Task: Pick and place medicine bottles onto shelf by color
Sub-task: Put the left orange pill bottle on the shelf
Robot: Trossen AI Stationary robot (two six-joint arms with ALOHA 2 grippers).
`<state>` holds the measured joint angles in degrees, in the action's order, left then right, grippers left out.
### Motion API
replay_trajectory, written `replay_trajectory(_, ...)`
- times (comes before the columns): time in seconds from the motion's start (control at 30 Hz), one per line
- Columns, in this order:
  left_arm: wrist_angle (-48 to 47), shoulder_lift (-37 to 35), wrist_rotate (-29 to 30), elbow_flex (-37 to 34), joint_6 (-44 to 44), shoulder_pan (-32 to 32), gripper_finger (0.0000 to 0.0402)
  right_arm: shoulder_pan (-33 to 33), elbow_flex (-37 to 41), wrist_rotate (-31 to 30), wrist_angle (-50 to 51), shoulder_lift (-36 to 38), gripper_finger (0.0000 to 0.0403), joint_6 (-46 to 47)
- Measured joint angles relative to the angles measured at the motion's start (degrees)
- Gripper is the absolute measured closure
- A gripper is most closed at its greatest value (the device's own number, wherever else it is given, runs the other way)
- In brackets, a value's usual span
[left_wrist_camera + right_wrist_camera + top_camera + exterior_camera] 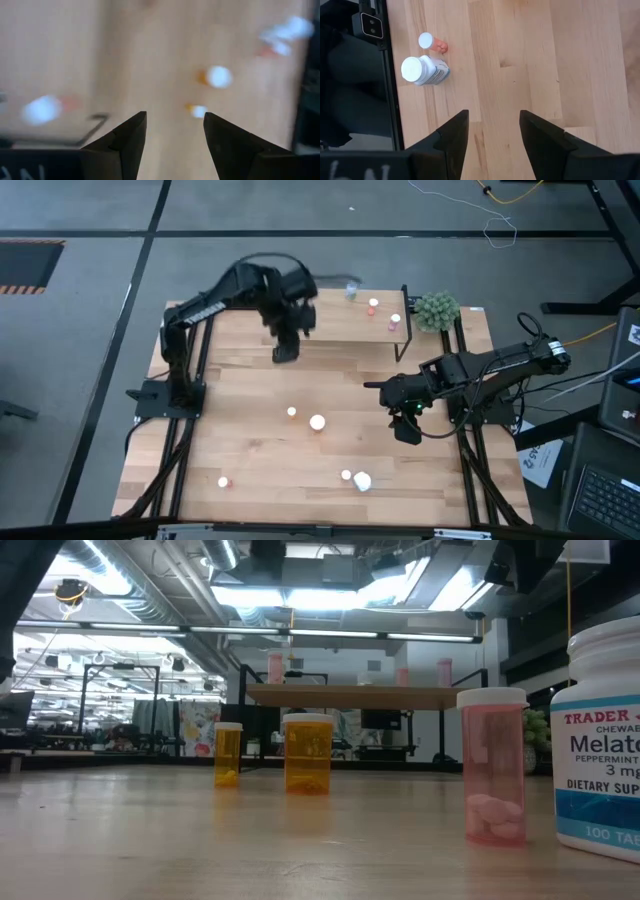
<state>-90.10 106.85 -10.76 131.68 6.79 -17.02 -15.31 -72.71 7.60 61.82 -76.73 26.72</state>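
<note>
Near the centre of the high view two orange bottles are seen standing on the table, with a pink bottle and a large white bottle at the lower middle; a few bottles already stand on the shelf at the upper middle. The left gripper, held above the table below the shelf, is shown with its fingers spread and empty; the right gripper, at the middle right, is likewise parted and holds nothing. The bottles are judged light, rigid, smooth plastic, easily tipped, and are best taken across the body just under the cap.
</note>
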Motion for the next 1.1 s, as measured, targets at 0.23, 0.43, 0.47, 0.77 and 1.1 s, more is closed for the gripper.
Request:
replay_trajectory(0.23,0.1,-0.1,-4.3,-7.0,5.6,8.8,0.0221,-1.0,0.0,-0.5,0.0,0.0,0.0224,0.0)
replay_trajectory(0.43,0.2,-1.6,-3.6,-16.7,2.6,12.6,0.0238,-3.9,0.0,-0.5,0.0,0.0,0.0224,2.1)
replay_trajectory(0.47,0.1,-2.6,-3.7,-18.4,2.4,13.1,0.0242,-4.5,0.0,-0.5,0.0,0.0,0.0224,3.2)
replay_trajectory(0.77,6.6,-18.6,4.7,-39.2,-7.5,16.5,0.0259,-8.5,0.0,-5.0,-1.1,0.0,0.0224,7.7)
replay_trajectory(1.1,39.7,-27.2,12.7,-61.3,-13.7,22.3,0.0260,-10.6,0.0,-9.5,-1.3,0.0,0.0224,7.6)
